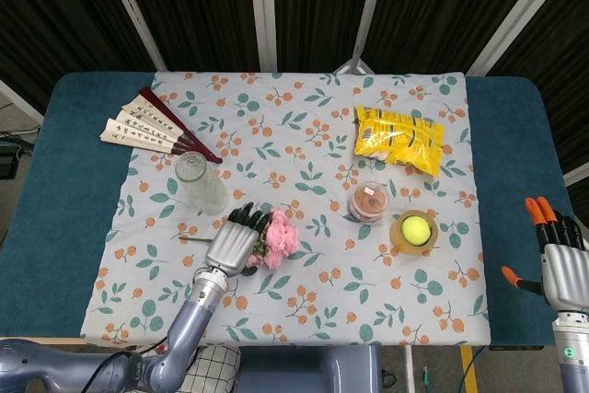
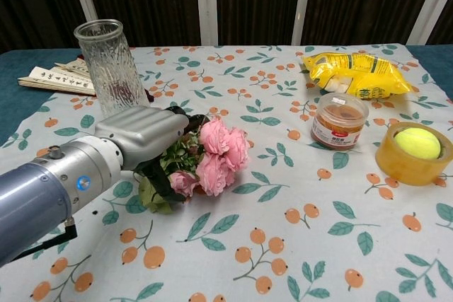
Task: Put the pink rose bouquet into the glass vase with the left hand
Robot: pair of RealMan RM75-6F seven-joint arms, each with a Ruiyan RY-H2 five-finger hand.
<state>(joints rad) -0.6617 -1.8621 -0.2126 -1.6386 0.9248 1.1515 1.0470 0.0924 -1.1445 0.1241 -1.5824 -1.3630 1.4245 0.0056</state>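
The left hand (image 2: 145, 134) lies over the leafy end of the pink rose bouquet (image 2: 212, 155), its fingers still open around the stems, not yet closed. The glass vase (image 2: 112, 68) stands just behind it. The right hand (image 1: 557, 260) hovers well apart, fingers spread.
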